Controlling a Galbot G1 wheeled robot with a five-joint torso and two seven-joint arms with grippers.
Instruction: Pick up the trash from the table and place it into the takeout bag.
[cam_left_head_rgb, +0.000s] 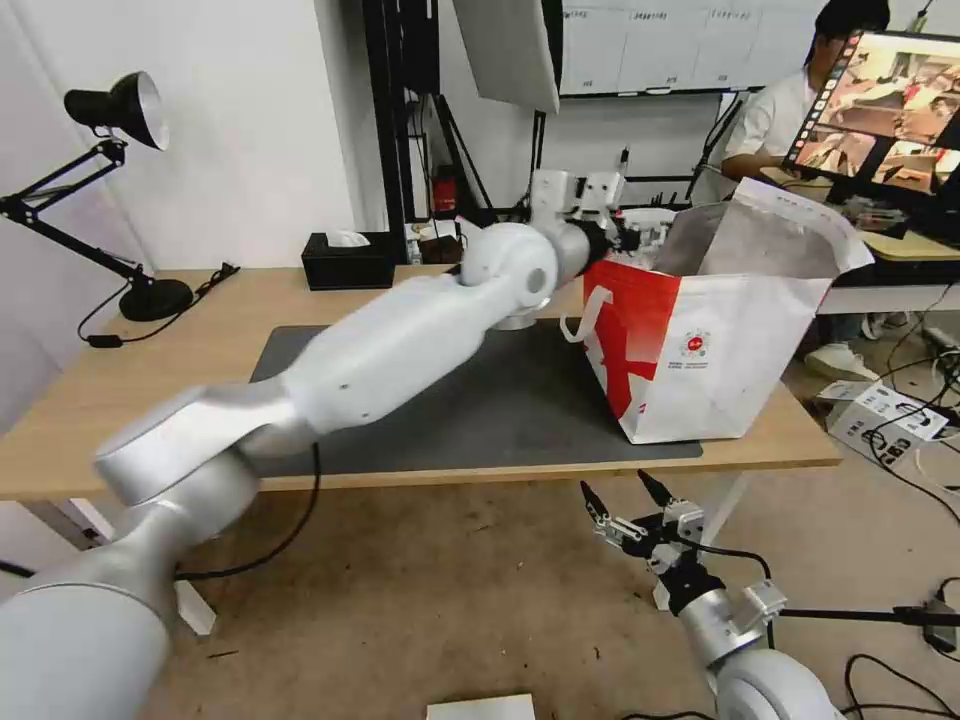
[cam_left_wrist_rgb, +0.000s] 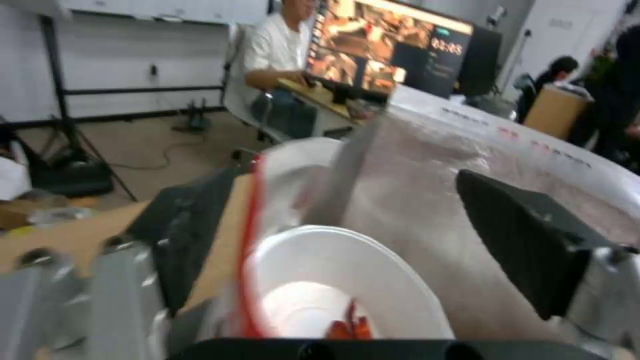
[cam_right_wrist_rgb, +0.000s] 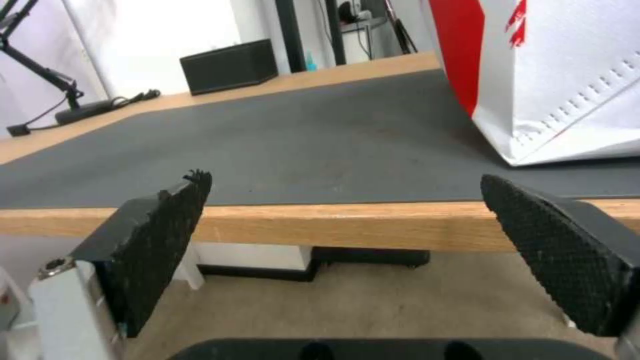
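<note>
**Left gripper over the open takeout bag, bowl inside**

Nearest, below the counter's front edge, the right gripper (cam_left_head_rgb: 628, 497) hangs with its fingers (cam_right_wrist_rgb: 160, 235) spread wide and nothing between them. Its wrist view looks across the counter (cam_right_wrist_rgb: 320, 225) edge and the dark grey mat (cam_right_wrist_rgb: 300, 145) to the black tissue box (cam_right_wrist_rgb: 230, 65) at the far side.

On the right part of the mat stands the takeout bag (cam_left_head_rgb: 700, 370), white with a red panel and a small round red logo (cam_left_head_rgb: 694, 345); the print beneath it is too small to read.

The left arm reaches far across to the bag's mouth. In the left wrist view the left gripper (cam_left_wrist_rgb: 360, 235) has its fingers (cam_left_wrist_rgb: 527, 240) apart and empty above the foil lining, and a white round bowl (cam_left_wrist_rgb: 347, 285) with red shell bits lies inside the bag, which the head view hides.
</note>
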